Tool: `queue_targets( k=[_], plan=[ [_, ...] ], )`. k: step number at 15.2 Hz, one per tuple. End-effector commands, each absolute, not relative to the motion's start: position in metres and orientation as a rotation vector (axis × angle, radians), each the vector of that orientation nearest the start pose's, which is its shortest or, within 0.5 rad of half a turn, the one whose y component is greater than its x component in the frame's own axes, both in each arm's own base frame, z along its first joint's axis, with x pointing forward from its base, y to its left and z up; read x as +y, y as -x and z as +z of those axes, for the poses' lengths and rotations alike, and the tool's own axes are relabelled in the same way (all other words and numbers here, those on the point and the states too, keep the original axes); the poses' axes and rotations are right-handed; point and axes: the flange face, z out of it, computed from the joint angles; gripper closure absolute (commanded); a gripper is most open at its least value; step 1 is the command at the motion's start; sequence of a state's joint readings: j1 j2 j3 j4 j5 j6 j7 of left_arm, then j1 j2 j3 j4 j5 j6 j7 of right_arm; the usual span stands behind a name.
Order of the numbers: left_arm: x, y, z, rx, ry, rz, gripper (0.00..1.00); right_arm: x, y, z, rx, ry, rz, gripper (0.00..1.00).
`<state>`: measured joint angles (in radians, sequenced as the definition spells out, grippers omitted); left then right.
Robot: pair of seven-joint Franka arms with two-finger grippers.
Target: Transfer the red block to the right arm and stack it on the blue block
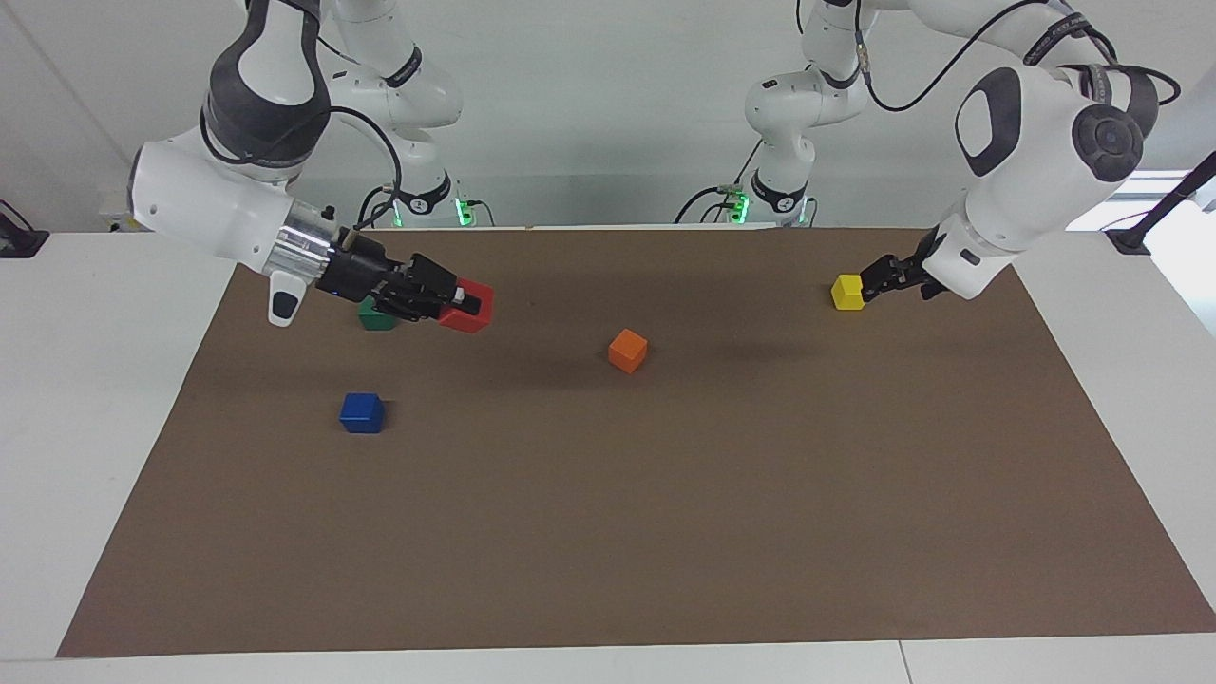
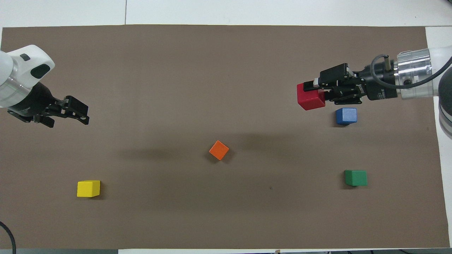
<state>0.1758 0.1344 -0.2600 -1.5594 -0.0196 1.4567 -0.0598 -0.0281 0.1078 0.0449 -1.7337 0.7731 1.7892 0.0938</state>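
The right gripper (image 1: 454, 306) is clamped on the red block (image 1: 468, 311), its fingertips pressed against two opposite faces, and carries it in the air over the brown mat (image 1: 665, 532) at the right arm's end of the table. In the overhead view the red block (image 2: 310, 99) sits at the tip of the right gripper (image 2: 317, 94), just beside the blue block (image 2: 346, 116) but not over it. The blue block (image 1: 362, 412) rests flat on the mat with nothing on top of it, and the red cube is clear of it. The green block (image 2: 356, 177) lies on the mat nearer to the robots than the blue one; in the facing view it (image 1: 375, 318) is partly hidden by the right gripper's body.

The left gripper (image 1: 879, 278) hangs in the air over the left arm's end of the mat, holding nothing, its jaws apart. Seen from the facing camera its tips appear close to the yellow block (image 1: 847, 292), yet from overhead the left gripper (image 2: 80, 115) is well apart from the yellow block (image 2: 88, 188), which rests on the mat untouched.

The orange block (image 1: 628, 351) sits turned at an angle near the middle of the mat, between the two arms and away from both
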Motion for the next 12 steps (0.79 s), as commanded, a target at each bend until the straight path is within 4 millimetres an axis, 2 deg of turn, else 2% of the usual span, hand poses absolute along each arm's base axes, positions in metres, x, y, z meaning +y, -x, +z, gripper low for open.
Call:
queue_targets(
  k=[1, 3, 5, 9, 12],
  plan=[
    [-0.038, -0.549, 0.592, 0.07, 3.124, 0.279, 0.0, 0.063, -0.603, 0.534, 0.34, 2.606, 0.089, 1.0],
    [-0.041, -0.539, 0.602, 0.074, 3.117, 0.296, 0.0, 0.047, -0.598, 0.527, 0.301, 2.74, 0.116, 1.0],
    [-0.041, -0.52, 0.607, 0.072, 3.102, 0.32, 0.0, 0.037, -0.593, 0.524, 0.229, 2.889, 0.134, 1.0],
    [-0.038, -0.521, 0.608, 0.041, 3.106, 0.299, 0.0, 0.025, -0.589, 0.518, 0.17, 3.09, 0.144, 1.0],
    [-0.043, -0.526, 0.606, 0.068, 3.112, 0.223, 0.0, 0.002, -0.589, 0.513, 0.126, 3.103, 0.143, 1.0]
  ],
)
